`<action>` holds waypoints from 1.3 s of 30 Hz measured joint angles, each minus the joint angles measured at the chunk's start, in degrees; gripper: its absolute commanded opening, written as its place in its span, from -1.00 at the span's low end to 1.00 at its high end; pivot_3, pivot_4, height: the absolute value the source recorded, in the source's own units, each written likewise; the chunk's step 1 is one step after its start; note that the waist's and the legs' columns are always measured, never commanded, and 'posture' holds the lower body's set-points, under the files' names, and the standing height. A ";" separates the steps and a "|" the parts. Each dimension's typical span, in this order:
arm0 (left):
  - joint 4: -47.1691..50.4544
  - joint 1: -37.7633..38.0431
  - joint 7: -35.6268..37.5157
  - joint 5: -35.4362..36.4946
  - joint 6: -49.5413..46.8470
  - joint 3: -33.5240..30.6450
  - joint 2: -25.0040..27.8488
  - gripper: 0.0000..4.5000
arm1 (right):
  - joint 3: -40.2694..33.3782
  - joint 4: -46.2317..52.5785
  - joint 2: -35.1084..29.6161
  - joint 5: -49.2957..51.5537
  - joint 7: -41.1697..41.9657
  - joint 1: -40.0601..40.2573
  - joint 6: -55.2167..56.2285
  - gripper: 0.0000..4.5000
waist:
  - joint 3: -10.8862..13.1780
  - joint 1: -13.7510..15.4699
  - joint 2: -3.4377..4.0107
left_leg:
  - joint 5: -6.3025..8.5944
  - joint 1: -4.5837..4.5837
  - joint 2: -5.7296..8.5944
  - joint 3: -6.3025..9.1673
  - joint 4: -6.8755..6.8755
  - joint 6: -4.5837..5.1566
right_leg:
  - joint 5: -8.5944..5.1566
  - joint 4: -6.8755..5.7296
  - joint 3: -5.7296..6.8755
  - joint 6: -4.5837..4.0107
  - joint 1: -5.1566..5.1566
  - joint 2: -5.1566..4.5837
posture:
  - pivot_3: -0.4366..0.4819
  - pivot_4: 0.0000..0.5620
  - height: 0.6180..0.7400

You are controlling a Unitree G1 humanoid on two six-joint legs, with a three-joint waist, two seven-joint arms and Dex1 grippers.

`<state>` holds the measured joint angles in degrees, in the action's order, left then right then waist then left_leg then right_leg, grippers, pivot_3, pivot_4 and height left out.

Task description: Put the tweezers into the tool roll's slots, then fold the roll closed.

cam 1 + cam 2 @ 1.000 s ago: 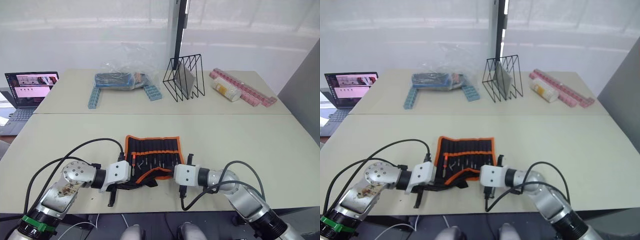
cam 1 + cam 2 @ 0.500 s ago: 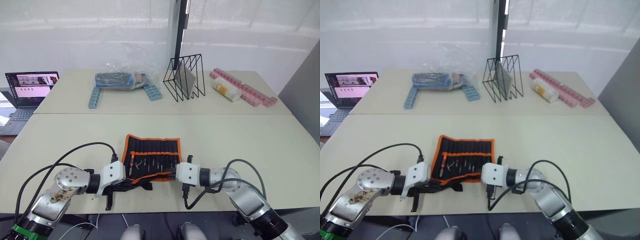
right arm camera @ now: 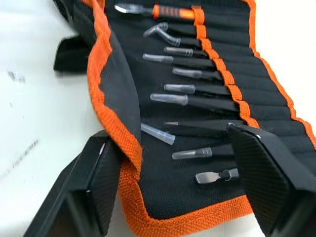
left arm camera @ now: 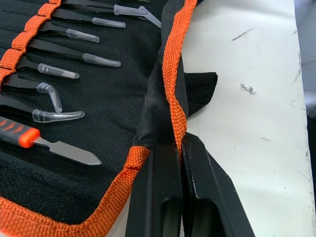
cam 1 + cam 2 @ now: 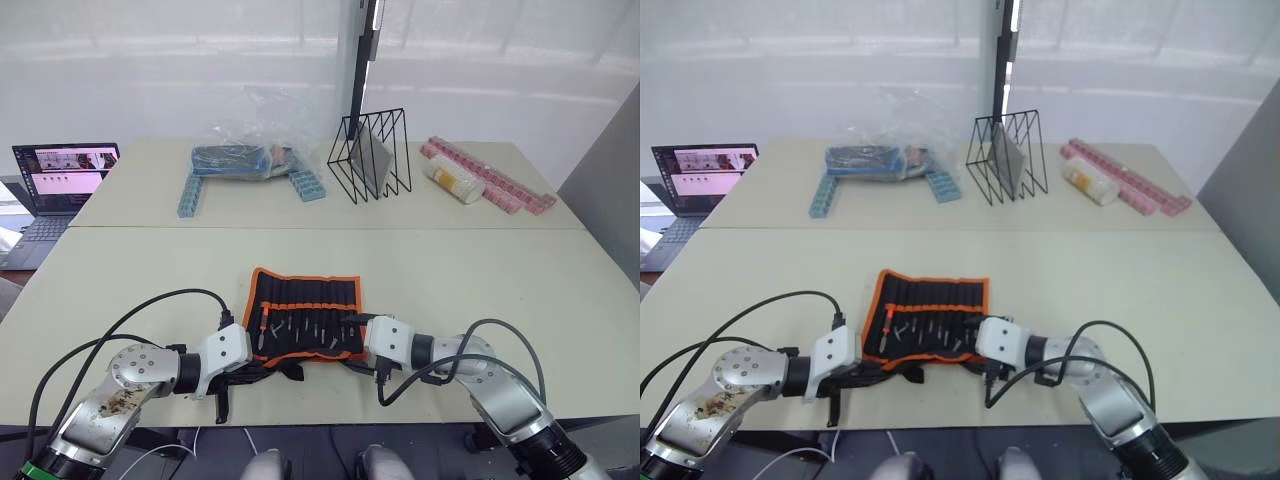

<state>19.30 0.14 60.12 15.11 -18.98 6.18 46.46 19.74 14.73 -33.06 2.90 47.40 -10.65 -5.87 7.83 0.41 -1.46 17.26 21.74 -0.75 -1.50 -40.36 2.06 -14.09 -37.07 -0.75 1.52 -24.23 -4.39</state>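
Tweezers (image 3: 197, 102) sit in the slots (image 3: 222, 79), so I'm folding. My left gripper (image 4: 178, 148) has its fingers pinched shut on the tool roll (image 5: 305, 310)'s orange near hem; my right gripper (image 3: 173, 163) straddles the same hem, fingers apart. Lift both corners evenly, fold away from me. Open bench (image 5: 480, 270) lies beyond the roll; bench edge just behind.

Both arms are silver-grey metal with round joint housings, white wrist blocks and looping black cables. Each gripper has two black fingers (image 4: 163, 197). The left forearm bears brownish scuffing.
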 measured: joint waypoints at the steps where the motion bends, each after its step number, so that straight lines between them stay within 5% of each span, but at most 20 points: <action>1: -0.01 -0.38 0.05 0.33 -0.41 -0.01 0.01 -1.00 | -0.06 0.51 0.01 0.28 0.21 0.10 -0.24 0.47 | 0.00 0.01 0.00 | 0.00 0.00 0.00 0.00 0.00 0.00 | 0.00 0.01 0.00 0.00 0.00 0.00 | -0.05 -0.47 0.71; 14: -2.23 -4.81 1.27 4.13 -5.27 -0.50 -0.56 -1.00 | -1.72 9.34 3.21 7.70 0.77 1.29 -10.50 0.47 | 0.00 0.15 0.00 | 0.00 0.00 0.00 0.01 0.00 0.00 | 0.00 0.00 0.01 0.00 0.00 0.01 | -0.05 -0.47 0.71; 24: -3.83 -6.33 1.30 4.74 -7.40 -0.37 -2.15 -1.00 | -2.86 13.79 2.83 14.33 3.62 2.32 -13.71 -0.94 | 0.00 0.20 0.01 | 0.00 0.01 0.01 0.01 0.00 0.00 | 0.00 0.02 0.01 0.00 0.00 0.00 | -0.05 -0.47 0.71; 39: -3.44 -6.10 0.85 4.16 -7.27 -0.33 -2.35 -1.00 | 2.65 7.95 5.45 9.14 1.99 0.54 -14.14 -0.97 | 0.00 0.15 0.01 | 0.00 0.01 0.02 0.01 0.00 0.00 | 0.00 0.01 0.01 0.00 -0.01 0.01 | -0.05 -0.47 0.71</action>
<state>15.85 -5.96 60.97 19.27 -26.25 5.85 44.11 22.39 22.68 -27.61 12.03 49.38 -10.11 -20.01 7.84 0.57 -1.46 17.26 21.75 -0.73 -1.49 -40.36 2.05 -14.09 -37.06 -0.74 1.52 -24.24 -4.38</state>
